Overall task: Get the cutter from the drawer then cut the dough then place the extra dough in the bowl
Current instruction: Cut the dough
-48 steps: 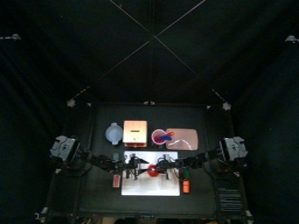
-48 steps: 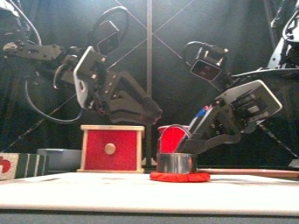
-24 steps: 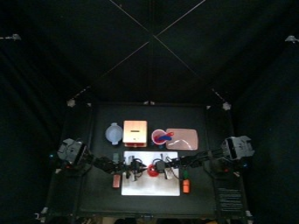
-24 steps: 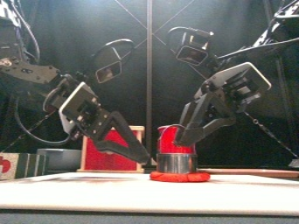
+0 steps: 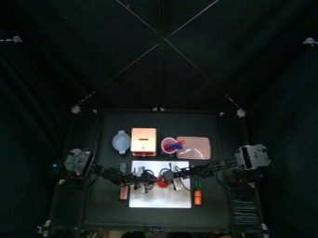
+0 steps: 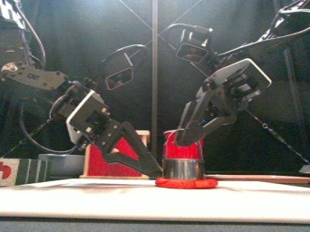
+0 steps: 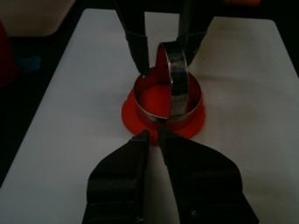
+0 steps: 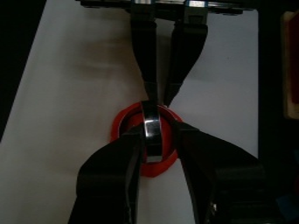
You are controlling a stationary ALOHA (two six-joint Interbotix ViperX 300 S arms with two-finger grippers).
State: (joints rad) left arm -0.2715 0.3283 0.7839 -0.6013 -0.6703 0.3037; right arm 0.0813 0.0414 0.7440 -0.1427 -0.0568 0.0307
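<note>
The round metal cutter (image 6: 182,169) stands on the red dough disc (image 6: 187,183) in the middle of the white board (image 6: 72,193). My left gripper (image 6: 154,172) comes in low from the left. Its jaws are partly open at the dough's edge (image 7: 135,118), beside the cutter's base (image 7: 163,96). From the right, my right gripper (image 6: 182,138) reaches down and is open around the cutter's top rim (image 8: 149,122). From above, both grippers meet over the cutter (image 5: 162,181), which they largely hide.
Behind the board stand the blue-grey bowl (image 5: 119,141), the wooden box (image 5: 144,141) with its red front (image 6: 94,156), and the pink tray (image 5: 199,147) with the red cup (image 5: 174,145).
The left arm has dropped from high up to table level beside the cutter. The right gripper has swung up over the cutter's top. Cutter and dough have stayed put.
</note>
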